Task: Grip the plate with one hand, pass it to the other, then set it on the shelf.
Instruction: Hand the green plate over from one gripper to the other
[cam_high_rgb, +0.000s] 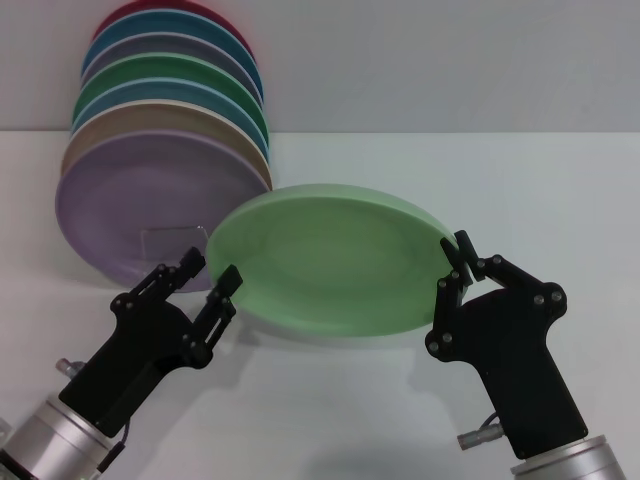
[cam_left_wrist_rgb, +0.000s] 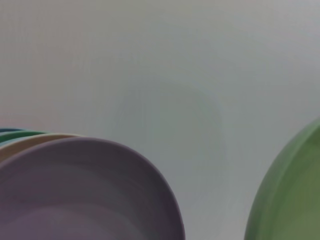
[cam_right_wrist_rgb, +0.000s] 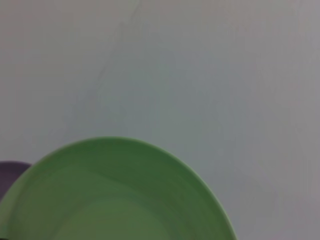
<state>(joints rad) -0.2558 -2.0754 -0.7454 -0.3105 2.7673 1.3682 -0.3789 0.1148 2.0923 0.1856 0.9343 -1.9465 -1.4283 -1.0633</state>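
Observation:
The light mint-green plate (cam_high_rgb: 330, 262) hangs tilted above the white table, casting a shadow under it. My right gripper (cam_high_rgb: 458, 264) is shut on its right rim. My left gripper (cam_high_rgb: 210, 274) is open at the plate's left rim, one finger level with the lower left edge and the other out to the side. The shelf (cam_high_rgb: 172, 240) shows only as a clear bent piece just behind the left gripper, in front of the lilac plate. The plate (cam_left_wrist_rgb: 290, 195) fills a corner of the left wrist view, and the plate (cam_right_wrist_rgb: 115, 195) covers the near part of the right wrist view.
Several plates stand on edge in a row at the back left, the lilac plate (cam_high_rgb: 130, 205) in front, then tan, blue, green and red ones. The lilac plate (cam_left_wrist_rgb: 85, 195) is close to the left wrist. White table (cam_high_rgb: 480, 180) stretches to the right.

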